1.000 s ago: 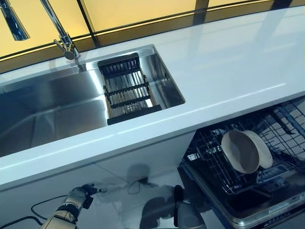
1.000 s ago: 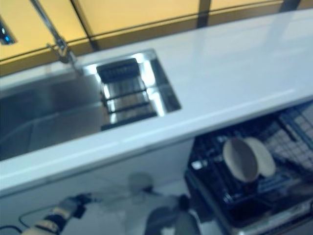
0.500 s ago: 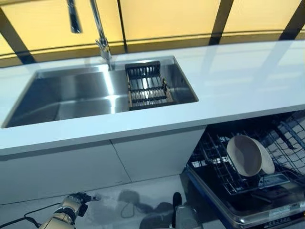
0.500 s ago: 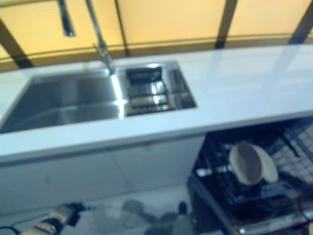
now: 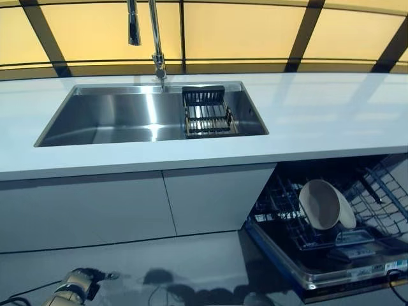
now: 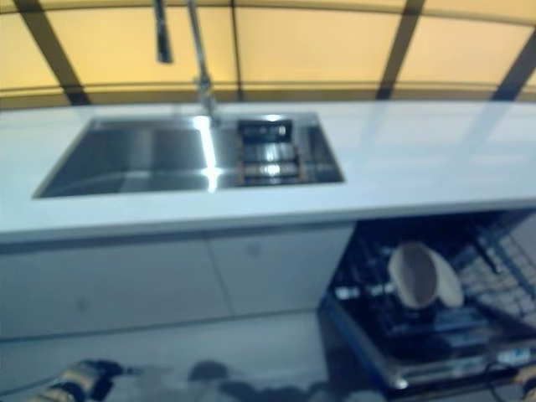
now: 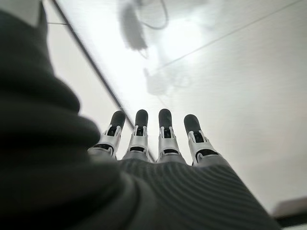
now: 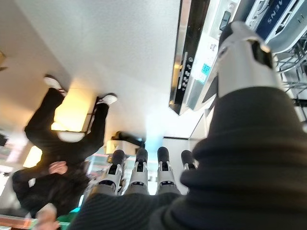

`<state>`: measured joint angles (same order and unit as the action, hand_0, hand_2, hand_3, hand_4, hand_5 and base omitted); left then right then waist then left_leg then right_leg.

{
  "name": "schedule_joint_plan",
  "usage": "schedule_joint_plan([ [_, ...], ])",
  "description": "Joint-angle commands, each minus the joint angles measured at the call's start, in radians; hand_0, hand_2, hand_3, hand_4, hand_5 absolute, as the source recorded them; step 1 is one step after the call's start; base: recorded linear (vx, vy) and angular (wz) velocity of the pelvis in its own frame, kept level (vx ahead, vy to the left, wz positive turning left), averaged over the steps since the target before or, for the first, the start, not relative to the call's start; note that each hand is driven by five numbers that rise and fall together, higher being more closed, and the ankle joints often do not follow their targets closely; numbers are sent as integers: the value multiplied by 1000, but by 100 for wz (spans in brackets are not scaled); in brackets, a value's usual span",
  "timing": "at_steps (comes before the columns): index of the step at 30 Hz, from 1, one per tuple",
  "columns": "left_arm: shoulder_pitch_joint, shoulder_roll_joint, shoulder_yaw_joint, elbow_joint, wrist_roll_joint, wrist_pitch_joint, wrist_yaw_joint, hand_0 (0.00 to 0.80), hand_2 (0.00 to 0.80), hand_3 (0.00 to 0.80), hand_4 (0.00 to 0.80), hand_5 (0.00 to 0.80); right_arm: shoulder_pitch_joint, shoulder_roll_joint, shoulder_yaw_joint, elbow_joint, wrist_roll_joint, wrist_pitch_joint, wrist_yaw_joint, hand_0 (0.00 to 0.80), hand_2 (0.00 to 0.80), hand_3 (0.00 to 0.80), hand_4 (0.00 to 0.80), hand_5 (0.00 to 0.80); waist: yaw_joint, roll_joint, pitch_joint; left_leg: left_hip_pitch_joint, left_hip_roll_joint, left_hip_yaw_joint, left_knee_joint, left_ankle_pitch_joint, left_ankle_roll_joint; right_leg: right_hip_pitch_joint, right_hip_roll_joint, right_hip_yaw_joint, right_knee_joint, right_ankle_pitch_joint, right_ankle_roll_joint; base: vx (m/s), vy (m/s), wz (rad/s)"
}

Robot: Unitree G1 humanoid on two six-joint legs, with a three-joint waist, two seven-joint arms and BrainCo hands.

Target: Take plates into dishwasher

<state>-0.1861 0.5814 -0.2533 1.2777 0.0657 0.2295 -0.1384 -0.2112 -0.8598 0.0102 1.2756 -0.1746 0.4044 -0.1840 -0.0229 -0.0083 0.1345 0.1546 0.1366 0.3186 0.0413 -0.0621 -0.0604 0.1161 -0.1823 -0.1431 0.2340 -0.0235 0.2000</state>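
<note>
Two cream plates (image 5: pixel 320 204) stand upright, one behind the other, in the pulled-out lower rack (image 5: pixel 285 213) of the open dishwasher under the counter at the right. They also show in the right eye view (image 6: pixel 414 275). My left hand (image 5: pixel 78 284) hangs low at the bottom left over the floor. In its wrist view its fingers (image 7: pixel 165 134) are straight and hold nothing. My right hand (image 8: pixel 139 179) shows only in its wrist view. It has straight, empty fingers and hangs beside the dishwasher's open door (image 8: pixel 192 72).
A white countertop (image 5: pixel 319 108) runs across, with a steel sink (image 5: pixel 108 124), a tall faucet (image 5: pixel 156 44) and a black drain rack (image 5: pixel 207 115) in the sink's right end. White cabinet fronts (image 5: pixel 127 204) stand below. A person in dark clothes (image 8: pixel 62 158) sits behind me.
The whole picture has shifted: the camera has turned and pulled back, so the counter now lies level. The plates stay where they were, but my left hand has moved.
</note>
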Motion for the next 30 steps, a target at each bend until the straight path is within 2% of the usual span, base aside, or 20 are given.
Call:
schedule_joint_plan([
  [1, 11, 50, 57, 9, 44, -26, -10, 0, 0, 0, 0, 0, -1, 3, 12, 30, -17, 18, 9, 0, 0, 0, 0, 0, 21, -32, -55, -95, -110, -75, 38, -26, 115, 3, -34, 60, 83, 109, -45, -243, -294, -38],
  [2, 7, 62, 67, 6, 45, -34, -7, 0, 0, 0, 0, 0, -6, 9, 26, 30, -17, 20, 8, 0, 0, 0, 0, 0, 29, -41, -48, -107, -93, -72, 46, -23, 109, -11, -39, 53, 66, 99, -48, -237, -306, -24],
  [5, -24, 65, 75, -15, 20, -20, 16, 0, 0, 0, 0, 0, -19, 19, 36, 32, -15, 6, 5, 0, 0, 0, 0, 0, 56, -63, -34, -179, -46, -61, 105, -12, 90, 18, -10, 13, -20, -7, -37, -242, -377, -19],
  [8, -44, 58, 72, -53, 13, -6, 7, 0, 0, 0, 0, 0, -17, 27, 37, 14, 10, 13, -2, 0, 0, 0, 0, 0, 58, -70, -32, -193, -32, -59, 98, 15, 74, 21, 12, 19, -61, -16, -38, -187, -277, -22],
  [15, -58, 24, 47, -63, 24, -49, 17, 0, 0, 0, 0, 0, 3, 65, 22, 18, 58, 22, -6, 0, 0, 0, 0, 0, 49, -56, -34, -191, -26, -59, 19, 75, 44, 41, 44, 2, -133, -54, -68, -156, -143, -5],
  [20, -53, 20, 52, -47, 38, -26, 32, 0, 0, 0, 0, 0, 22, 99, 14, 39, 97, 21, 9, 0, 0, 0, 0, 0, 41, -41, -43, -162, -31, -84, -42, 103, 33, 34, 55, -6, -141, -53, -77, -134, -93, 5],
  [22, -43, 17, 58, -30, 42, -13, 43, 0, 0, 0, 0, 0, 26, 117, 11, 40, 162, 18, 8, 0, 0, 0, 0, 0, 38, -30, -43, -153, -16, -94, -77, 132, 18, 29, 68, -8, -140, -64, -86, -152, -140, 9],
  [24, -31, 6, 60, -6, 33, -3, 60, 0, 0, 0, 0, 0, 42, 138, -7, 43, 233, 11, 10, 0, 0, 0, 0, 0, 37, -24, -40, -178, 11, -90, -98, 178, -10, 42, 90, -7, -152, -79, -105, -116, -148, 5],
  [27, 0, -17, 95, 15, 11, 8, 71, 0, 0, 0, 0, 0, 71, 169, -46, 46, 293, -3, 14, 0, 0, 0, 0, 0, 31, -9, -21, -251, 80, -44, -124, 289, -68, 72, 131, -11, -197, -76, -129, -137, -125, 6],
  [29, 9, -30, 112, 20, 8, 8, 59, 0, 0, 0, 0, 0, 76, 181, -65, 43, 339, 5, 4, 0, 0, 0, 0, 0, 28, -5, -6, -285, 94, -28, -123, 305, -77, 79, 141, -18, -211, -65, -135, -229, -85, 10],
  [30, 13, -45, 118, 30, 8, -6, 56, 0, 0, 0, 0, 0, 74, 187, -75, 52, 364, 1, -9, 0, 0, 0, 0, 0, 19, -5, 7, -261, 83, -3, -101, 282, -66, 74, 138, -34, -207, -63, -139, -299, -45, 21],
])
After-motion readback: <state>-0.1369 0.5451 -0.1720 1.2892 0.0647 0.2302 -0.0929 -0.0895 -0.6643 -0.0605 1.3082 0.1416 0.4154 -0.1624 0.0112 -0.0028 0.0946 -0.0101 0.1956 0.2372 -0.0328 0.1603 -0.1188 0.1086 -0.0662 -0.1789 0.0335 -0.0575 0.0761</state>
